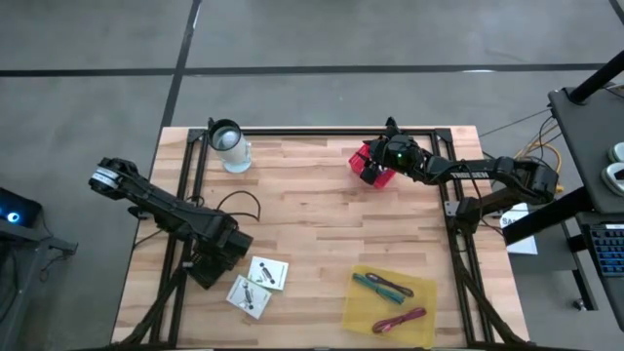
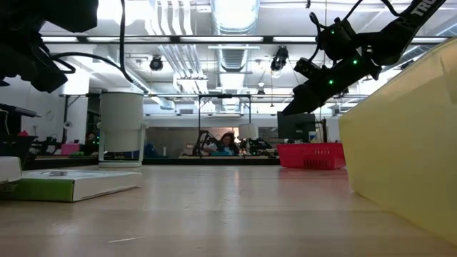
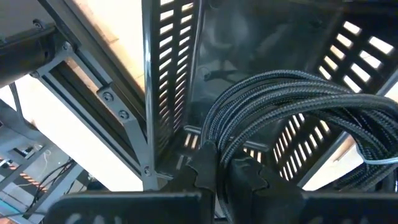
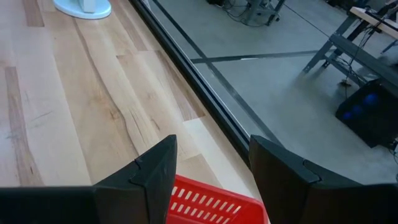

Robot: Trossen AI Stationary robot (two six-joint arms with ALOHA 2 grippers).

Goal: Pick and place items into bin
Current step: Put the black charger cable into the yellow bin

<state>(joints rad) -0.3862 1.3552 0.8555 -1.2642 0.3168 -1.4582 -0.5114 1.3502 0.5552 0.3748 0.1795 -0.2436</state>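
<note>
Two white cards (image 1: 255, 284) show from above and from the side; my left pincer (image 3: 217, 171) pinches a braided black cable (image 3: 280, 106), right pincer (image 4: 208, 168) gapes, empty, over the red slotted bin (image 4: 205, 202).

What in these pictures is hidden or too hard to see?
- Red bin: its inside is covered by the right tool in the high view; the right wrist view shows only a corner.
- White cards: print too small, high view.
- Yellow tray: contents hidden behind its wall, low view.
- Left tool: cut off by the edge, left wrist view.

No legible text on anything in view except my right arm.
</note>
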